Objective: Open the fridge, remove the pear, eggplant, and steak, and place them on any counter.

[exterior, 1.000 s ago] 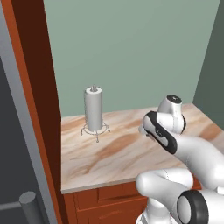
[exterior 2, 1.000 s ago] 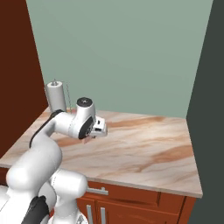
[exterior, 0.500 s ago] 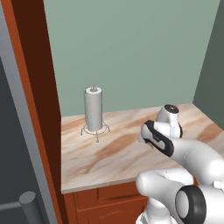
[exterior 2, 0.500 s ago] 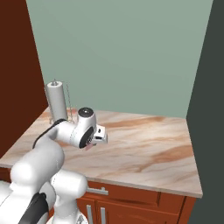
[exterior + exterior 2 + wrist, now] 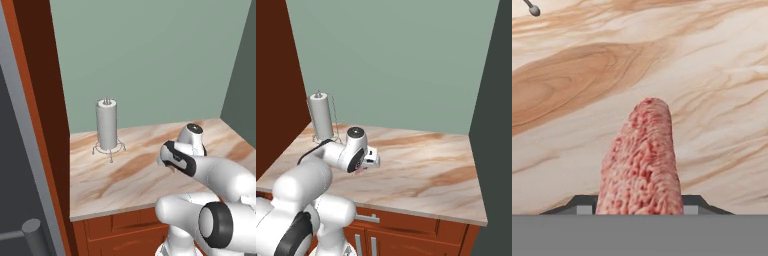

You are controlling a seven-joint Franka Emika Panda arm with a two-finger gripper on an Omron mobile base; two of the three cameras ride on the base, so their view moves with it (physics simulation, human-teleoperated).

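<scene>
Between the jaws, the steak [image 5: 641, 160] is pinched at its near end and sticks out ahead of them over the tabletop [image 5: 712, 75]; in the hand view its marbled pink-red surface hangs above bare beige marble, and whether its far tip touches the stone I cannot tell.

By my reading, the steak is out of the fridge [image 5: 20, 150] and at the point of being set down, so this piece is nearly done, with only the release left. Neither pear nor eggplant lies on the stretch of tabletop near the jaws, so I cannot judge how those two stand.

From the right base view the gripper [image 5: 363, 167] is low over the tabletop's front half with a sliver of pink under it. From the left base view the arm's wrist hides the jaws, but that view adds the fridge's dark side and the paper-towel holder [image 5: 106, 125] standing well beyond the jaws, toward the wall.
</scene>
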